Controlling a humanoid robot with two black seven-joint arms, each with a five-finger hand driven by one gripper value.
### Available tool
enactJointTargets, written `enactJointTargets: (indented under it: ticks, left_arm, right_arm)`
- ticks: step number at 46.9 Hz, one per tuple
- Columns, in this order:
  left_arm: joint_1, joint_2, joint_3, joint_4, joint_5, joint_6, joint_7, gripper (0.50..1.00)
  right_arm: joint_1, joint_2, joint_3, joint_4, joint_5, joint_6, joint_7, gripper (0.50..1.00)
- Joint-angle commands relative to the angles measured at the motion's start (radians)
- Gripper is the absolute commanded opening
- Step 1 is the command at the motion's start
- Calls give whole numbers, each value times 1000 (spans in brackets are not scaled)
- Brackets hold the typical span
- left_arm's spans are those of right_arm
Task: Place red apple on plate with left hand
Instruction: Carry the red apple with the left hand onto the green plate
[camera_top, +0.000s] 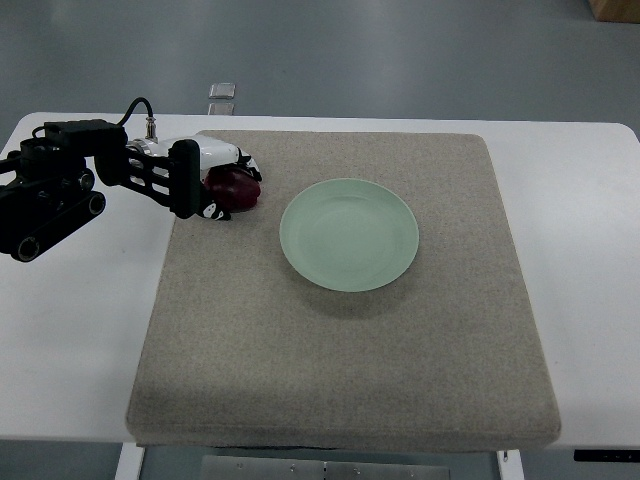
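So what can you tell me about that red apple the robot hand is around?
The red apple looks dark red, smooth and rounded, though only part of it shows. It is seen against the grey felt-like mat near its upper left corner, left of the pale green plate and apart from it. The left hand is wrapped around it, with white and black fingers curled over its top and front. Whether it is lifted or resting on the mat cannot be told from this view.

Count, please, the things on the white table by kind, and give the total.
Red apple: 1, inside the left robot hand
Green plate: 1
Grey mat: 1
Total: 3
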Motion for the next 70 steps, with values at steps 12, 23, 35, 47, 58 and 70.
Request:
enactJointTargets:
  ticks: [12, 23, 35, 47, 58, 70]
  left_arm:
    - [-33, 24, -11, -110, -6, -8, -3, 500]
    - [-38, 19, -14, -225, -18, -6, -3, 500]
    - [-38, -59, -2, -219, -8, -8, 0, 500]
    - [-38, -131, 29, -191, -3, -2, 3, 500]
    - [-27, -146, 36, -179, 0, -2, 4, 500]
    - [-26, -165, 59, -168, -3, 3, 4, 569]
  right_arm:
    - [0, 0, 0, 0, -1, 0, 0, 964]
    - [0, 0, 0, 1, 1, -1, 0, 964]
    - [0, 0, 0, 0, -1, 1, 0, 964]
    - [0, 0, 0, 0, 1, -1, 0, 964]
    - [0, 0, 0, 0, -1, -1, 0, 964]
    - [0, 0, 0, 0, 1, 1, 0, 964]
